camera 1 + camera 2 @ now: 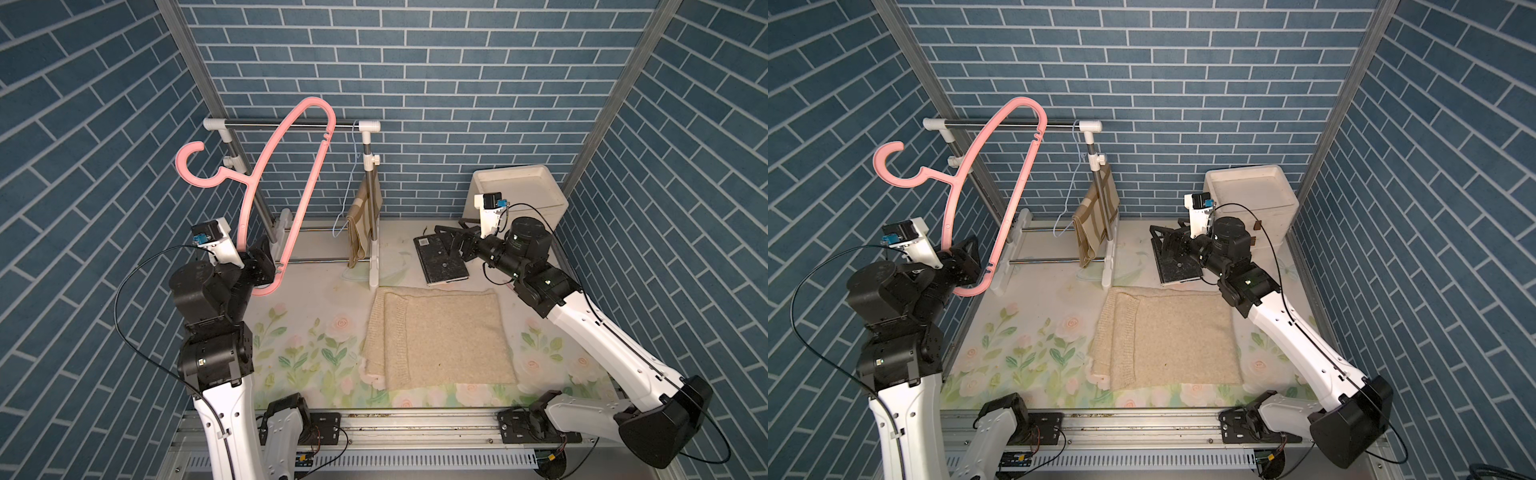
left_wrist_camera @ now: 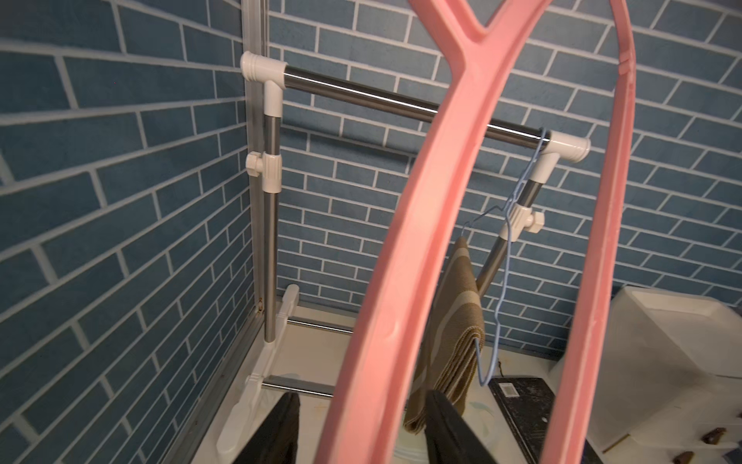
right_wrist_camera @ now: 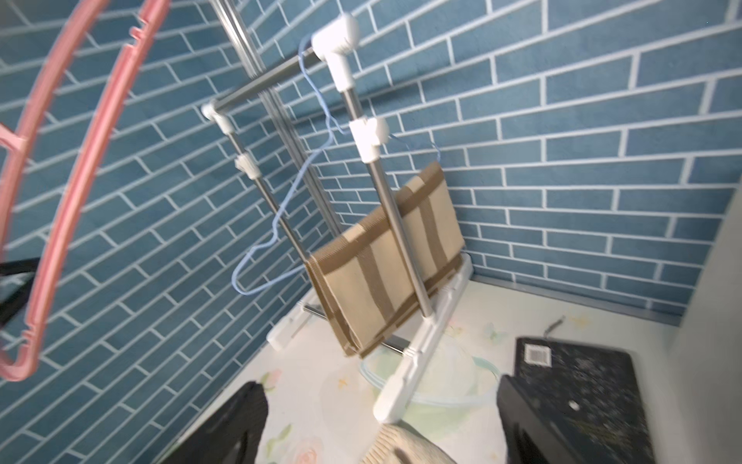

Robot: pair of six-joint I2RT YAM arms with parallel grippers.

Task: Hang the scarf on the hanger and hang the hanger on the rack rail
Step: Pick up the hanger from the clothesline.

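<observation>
A pink plastic hanger (image 1: 312, 183) (image 1: 1022, 185) is held upright in the air at the left, hook pointing left. My left gripper (image 1: 270, 270) (image 1: 976, 266) is shut on its lower end. In the left wrist view one arm of the hanger (image 2: 401, 281) runs up between the two black fingers of that gripper (image 2: 363, 395). The scarf (image 1: 440, 336) (image 1: 1167, 336), beige and knitted, lies folded flat on the floral table. My right gripper (image 1: 446, 241) (image 3: 379, 381) hovers open beyond the scarf's far edge (image 3: 401, 446), holding nothing. The hanger (image 3: 70, 219) also shows in the right wrist view.
A small clothes rack (image 1: 257, 124) stands at the back. On its right end hangs a blue wire hanger carrying a tan striped cloth (image 1: 363, 224). A black book (image 1: 442, 259) lies under the right gripper. A white bin (image 1: 519, 195) fills the back right corner. Brick-patterned walls enclose the table.
</observation>
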